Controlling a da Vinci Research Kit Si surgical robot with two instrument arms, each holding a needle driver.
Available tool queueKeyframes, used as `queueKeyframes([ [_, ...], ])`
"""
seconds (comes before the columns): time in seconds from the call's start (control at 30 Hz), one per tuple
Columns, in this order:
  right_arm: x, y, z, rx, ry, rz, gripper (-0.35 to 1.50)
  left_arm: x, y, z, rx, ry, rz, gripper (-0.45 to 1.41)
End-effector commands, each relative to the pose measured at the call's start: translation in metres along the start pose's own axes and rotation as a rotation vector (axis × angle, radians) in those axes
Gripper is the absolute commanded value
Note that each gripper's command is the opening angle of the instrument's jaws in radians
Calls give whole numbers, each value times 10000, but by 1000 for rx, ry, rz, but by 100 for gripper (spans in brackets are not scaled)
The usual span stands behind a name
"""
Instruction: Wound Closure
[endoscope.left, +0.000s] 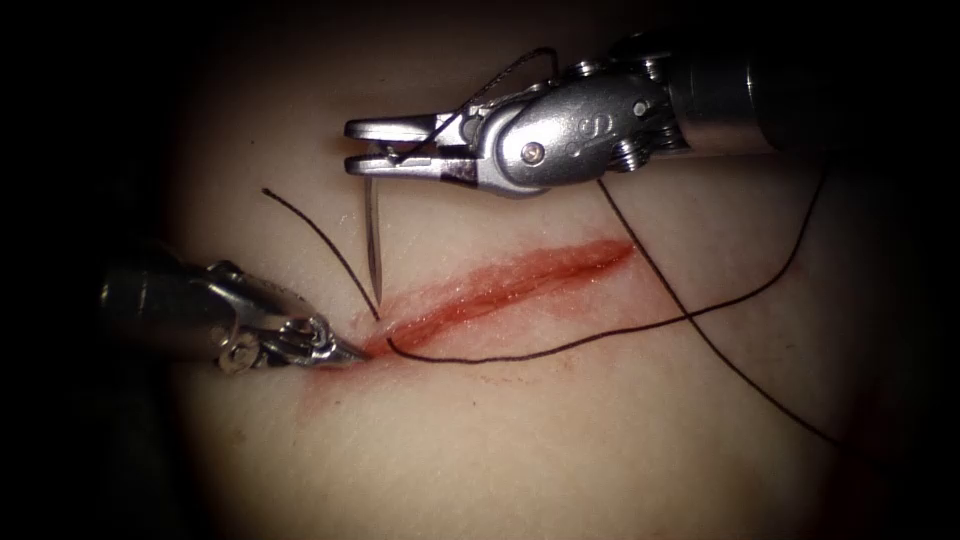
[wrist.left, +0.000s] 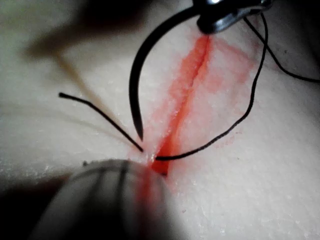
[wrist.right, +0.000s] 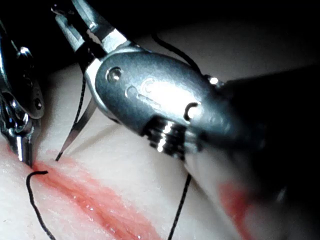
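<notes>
The cut (endoscope.left: 500, 285) runs slantwise across the tissue (endoscope.left: 560, 450), rimmed with red fluid. My right tool (endoscope.left: 352, 145) reaches in from the upper right, its jaws shut on the curved needle (endoscope.left: 372, 235) near its thread end. The needle hangs down outside the tissue, its tip just over the surface by the cut's left end. My left tool (endoscope.left: 345, 353) has its jaws shut to a point that touches the tissue at that left end. The thread (endoscope.left: 560, 345) leaves the cut there and trails right, and a short tail (endoscope.left: 320, 245) sticks up on the left. In the left wrist view the needle (wrist.left: 132, 85) arcs beside the cut (wrist.left: 187, 85).
The long thread crosses itself right of the cut, runs up behind the right tool's wrist (endoscope.left: 590, 125) and loops over its jaws. In the right wrist view the left tool's tip (wrist.right: 25, 155) stands close to the needle (wrist.right: 80, 125) and the thread (wrist.right: 30, 195).
</notes>
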Motion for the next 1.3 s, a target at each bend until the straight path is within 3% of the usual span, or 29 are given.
queueKeyframes([
  [0.03, -9, -1, 9, -4, 4, 14, -35, 1, -1, 5, -9, 2, -9, -45],
  [0.47, -17, -12, 13, -15, 1, 168, -35, 4, 6, 3, -32, 24, -14, -45],
  [0.7, 4, 9, 10, -30, 16, 179, -35, 1, 4, 6, -30, 22, -11, -45],
  [0.93, 10, 12, 14, -34, 20, 125, -35, 1, 7, 7, -32, 20, -14, -45],
  [1.3, 25, 33, 8, -32, -3, -102, -35, 0, 9, 9, -34, 10, -14, -45],
])
